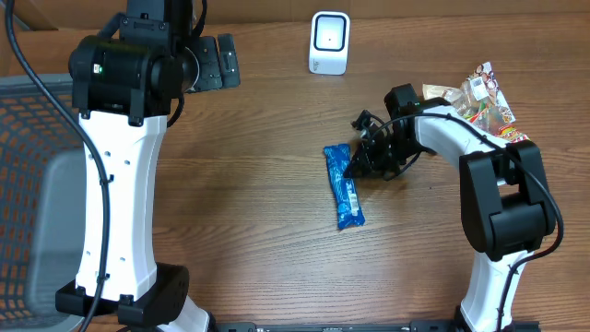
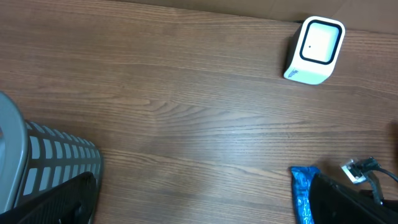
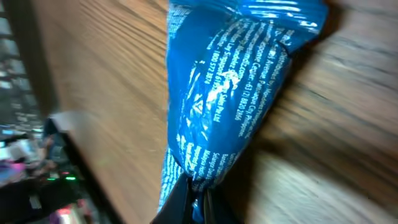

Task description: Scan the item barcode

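sitting on the brown wood-grain table — blue wrapper, white scanner.

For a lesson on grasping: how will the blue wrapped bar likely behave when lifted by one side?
Probably light: the blue wrapped bar is slim. Its crinkled, glossy film may slip or flex where the right gripper pinches its side.

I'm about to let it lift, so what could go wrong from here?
The right gripper pinches only one side of the blue packet, so it may slip out on lifting. No barcode shows in any view, so the packet might meet the scanner facing the wrong way.
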### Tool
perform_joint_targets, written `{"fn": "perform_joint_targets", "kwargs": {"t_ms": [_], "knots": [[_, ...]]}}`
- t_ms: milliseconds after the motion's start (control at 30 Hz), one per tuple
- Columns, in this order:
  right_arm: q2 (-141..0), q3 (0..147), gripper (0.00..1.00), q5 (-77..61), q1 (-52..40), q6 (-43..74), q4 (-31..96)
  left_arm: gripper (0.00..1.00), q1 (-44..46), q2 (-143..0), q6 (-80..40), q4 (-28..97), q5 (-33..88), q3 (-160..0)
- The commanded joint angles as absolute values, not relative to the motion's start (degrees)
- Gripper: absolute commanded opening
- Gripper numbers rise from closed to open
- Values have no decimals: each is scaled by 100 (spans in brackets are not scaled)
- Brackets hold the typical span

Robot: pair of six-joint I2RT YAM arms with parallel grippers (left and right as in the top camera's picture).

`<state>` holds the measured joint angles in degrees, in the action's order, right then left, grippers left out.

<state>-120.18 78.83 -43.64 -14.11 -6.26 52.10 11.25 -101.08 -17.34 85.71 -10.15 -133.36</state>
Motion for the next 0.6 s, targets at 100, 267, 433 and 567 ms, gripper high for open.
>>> {"fn": "perform_joint_targets", "kwargs": {"t_ms": [100,267,433,567], "knots": [[-11585,8394,4,-5454,-1111,250,4960,100,1127,-10114,-1627,8547,-1092,-13327],[-10962,8396,4,-4777,-1079,1699,4244,100,1127,-10114,-1627,8547,-1090,-13327],[-10464,8394,4,-4027,-1081,2720,3688,100,1127,-10114,-1627,8547,-1092,-13327],[-10184,8394,4,-3441,-1092,3597,3336,100,1127,-10114,-1627,8547,-1090,-13325]]}}
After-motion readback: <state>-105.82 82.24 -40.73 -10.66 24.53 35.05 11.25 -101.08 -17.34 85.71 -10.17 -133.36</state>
